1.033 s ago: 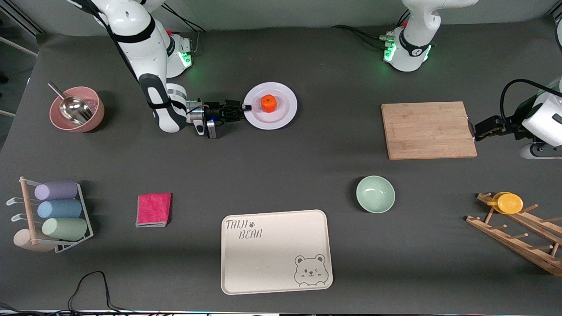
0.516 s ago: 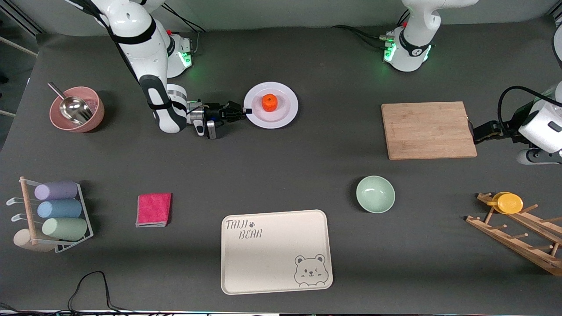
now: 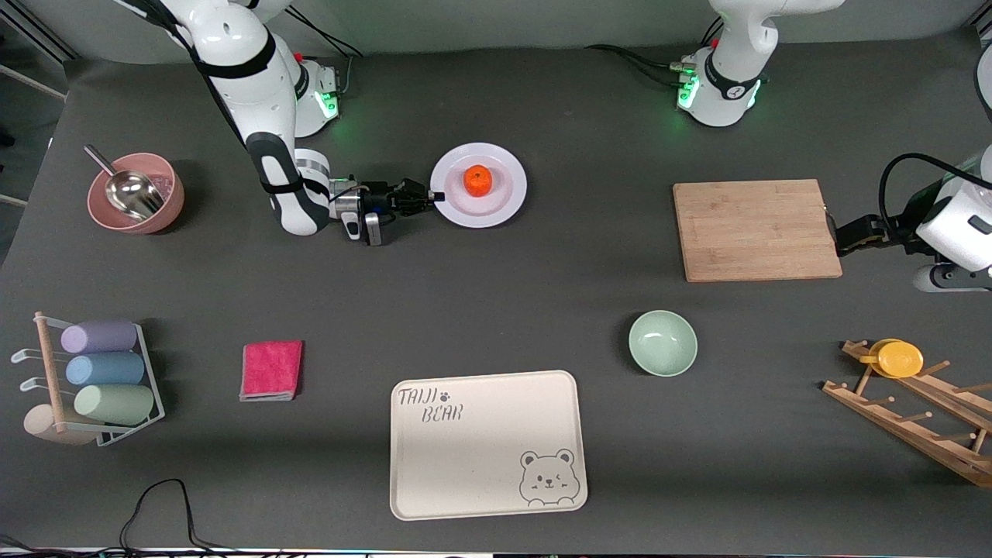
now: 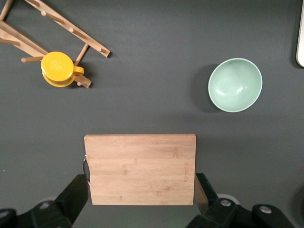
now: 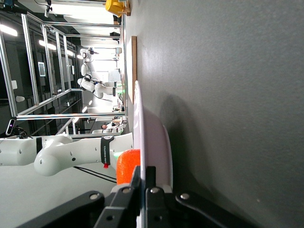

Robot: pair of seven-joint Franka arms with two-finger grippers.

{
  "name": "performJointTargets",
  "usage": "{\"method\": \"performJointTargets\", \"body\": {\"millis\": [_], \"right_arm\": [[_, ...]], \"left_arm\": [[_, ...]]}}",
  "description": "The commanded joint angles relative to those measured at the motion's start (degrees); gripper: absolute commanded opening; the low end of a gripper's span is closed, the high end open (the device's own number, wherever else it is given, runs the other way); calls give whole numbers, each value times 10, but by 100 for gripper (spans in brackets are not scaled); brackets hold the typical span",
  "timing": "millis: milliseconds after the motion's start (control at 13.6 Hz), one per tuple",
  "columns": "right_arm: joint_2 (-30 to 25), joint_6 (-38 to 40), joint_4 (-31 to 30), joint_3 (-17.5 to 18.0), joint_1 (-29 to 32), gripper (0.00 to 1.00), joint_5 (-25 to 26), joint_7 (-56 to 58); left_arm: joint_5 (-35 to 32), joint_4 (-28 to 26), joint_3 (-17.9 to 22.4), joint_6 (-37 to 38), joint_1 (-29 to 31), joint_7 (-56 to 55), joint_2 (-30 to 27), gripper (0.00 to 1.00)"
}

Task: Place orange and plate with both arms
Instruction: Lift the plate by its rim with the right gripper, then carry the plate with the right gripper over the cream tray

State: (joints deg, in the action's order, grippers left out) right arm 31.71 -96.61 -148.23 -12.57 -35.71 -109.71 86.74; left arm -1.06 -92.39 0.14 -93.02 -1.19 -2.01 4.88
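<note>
The white plate (image 3: 504, 194) lies toward the robots' bases, with the orange (image 3: 477, 180) resting on its centre. My right gripper (image 3: 434, 194) is shut on the plate's rim at the side toward the right arm's end of the table. In the right wrist view the plate (image 5: 141, 118) shows edge-on with the orange (image 5: 127, 166) on it and my right gripper (image 5: 145, 175) clamping the rim. My left gripper (image 3: 841, 233) is open and empty over the wooden cutting board's edge toward the left arm's end. The left wrist view shows its fingers (image 4: 78, 190) spread wide.
The wooden cutting board (image 3: 756, 229) lies near the left arm. A mint green bowl (image 3: 663, 342) and a cream bear tray (image 3: 487, 443) lie nearer the camera. A wooden rack holds a yellow cup (image 3: 899, 358). A pink bowl with a metal scoop (image 3: 136, 192), a pink cloth (image 3: 271, 370) and a cup rack (image 3: 101, 372) are toward the right arm's end.
The plate with the orange has barely moved, held by my right gripper. My left gripper has barely moved.
</note>
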Motion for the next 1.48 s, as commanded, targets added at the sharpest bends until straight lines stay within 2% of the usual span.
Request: {"method": "performJointTargets", "body": {"millis": [0, 443, 811, 1107, 1402], "right_arm": [[44, -5, 40, 3, -6, 0, -22, -6], [28, -6, 84, -1, -1, 0, -21, -137], [3, -14, 141, -23, -2, 0, -9, -263], [-32, -26, 177, -68, -8, 0, 53, -337], [-68, -51, 217, -83, -4, 0, 94, -413]], "left_arm": [[1, 10, 3, -3, -2, 7, 0, 100], [2, 10, 3, 3, -2, 4, 0, 100], [2, 8, 2, 8, -2, 0, -8, 100], [1, 5, 1, 4, -2, 0, -7, 100], [2, 5, 2, -4, -2, 0, -7, 100]]}}
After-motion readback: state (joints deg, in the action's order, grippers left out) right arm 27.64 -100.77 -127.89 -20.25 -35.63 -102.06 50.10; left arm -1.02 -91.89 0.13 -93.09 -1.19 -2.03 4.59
